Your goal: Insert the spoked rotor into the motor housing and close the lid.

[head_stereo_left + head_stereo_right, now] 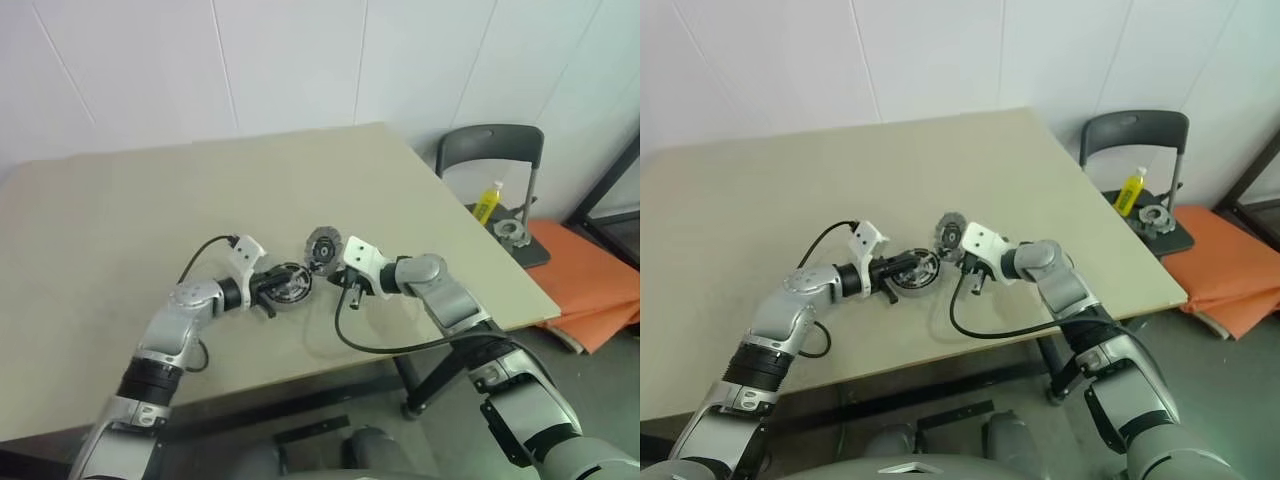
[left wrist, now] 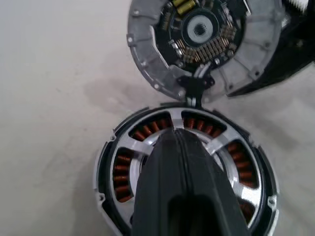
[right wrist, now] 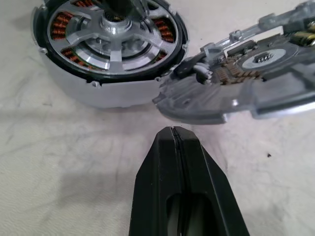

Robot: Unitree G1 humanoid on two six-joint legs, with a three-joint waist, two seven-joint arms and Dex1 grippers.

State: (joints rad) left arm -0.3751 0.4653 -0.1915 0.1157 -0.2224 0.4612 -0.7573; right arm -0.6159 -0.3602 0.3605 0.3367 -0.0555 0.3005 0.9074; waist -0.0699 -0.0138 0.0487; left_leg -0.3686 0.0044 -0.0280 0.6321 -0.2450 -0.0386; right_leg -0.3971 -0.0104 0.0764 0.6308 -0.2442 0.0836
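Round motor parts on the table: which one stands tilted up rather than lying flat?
The lid: it stands tilted, circuit-board face showing, beside the motor housing, which lies flat with the spoked rotor inside.

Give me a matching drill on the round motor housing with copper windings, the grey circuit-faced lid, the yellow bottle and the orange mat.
Things:
1. motor housing
2. grey lid
3. yellow bottle
4. orange mat

Places or states:
A. on the dark chair
B. on the floor
C. tilted up, open
D. flat on the table, spoked rotor inside

Pairs: 1-D, 2-C, 3-A, 4-B
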